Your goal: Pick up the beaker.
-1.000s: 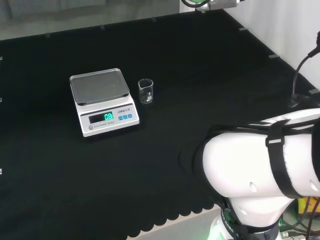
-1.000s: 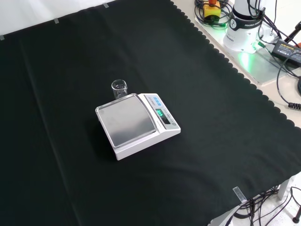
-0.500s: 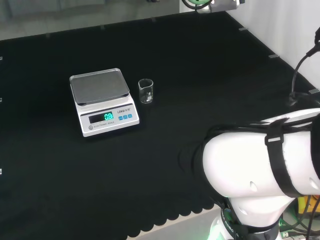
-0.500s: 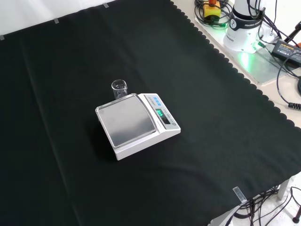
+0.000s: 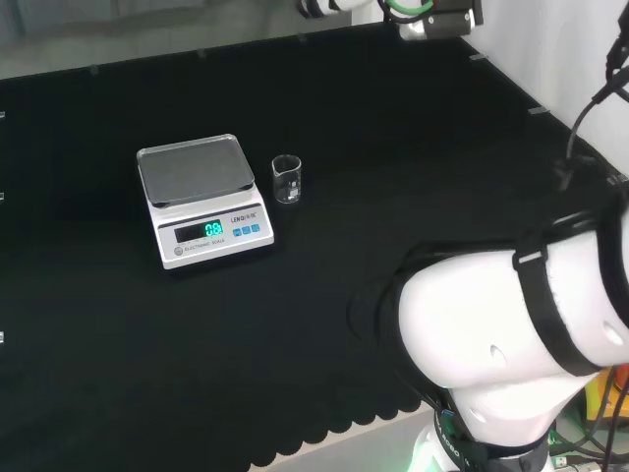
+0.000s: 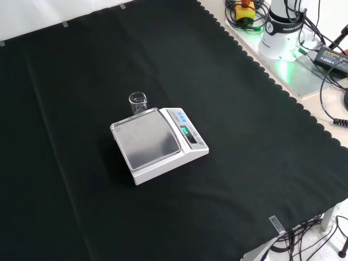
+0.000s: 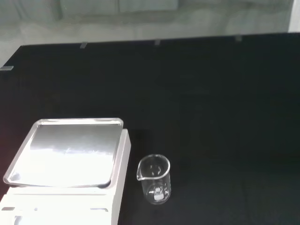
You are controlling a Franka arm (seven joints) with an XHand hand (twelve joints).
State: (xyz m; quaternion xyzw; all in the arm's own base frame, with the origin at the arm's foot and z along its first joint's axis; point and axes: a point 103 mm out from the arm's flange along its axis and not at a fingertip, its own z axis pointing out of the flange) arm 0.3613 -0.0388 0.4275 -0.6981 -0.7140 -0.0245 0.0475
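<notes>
Head view, left to right: a white scale [image 5: 203, 202] with a steel pan and a lit green display stands on the black cloth [image 5: 393, 147]; just beside its right edge, apart from it, stands a small clear beaker [image 5: 286, 179], upright and seemingly empty. Far beyond, at the upper edge, a part of the arm's end [image 5: 432, 15] hangs well apart from the beaker; whether the hand's fingers are apart or together cannot be told. The arm's white link [image 5: 511, 344] occupies the lower right.

Front view: the beaker [image 6: 137, 103] stands behind the scale's [image 6: 160, 144] far corner.

Wrist view: the beaker [image 7: 155, 179] stands beside the scale [image 7: 70, 164], spout toward it.
</notes>
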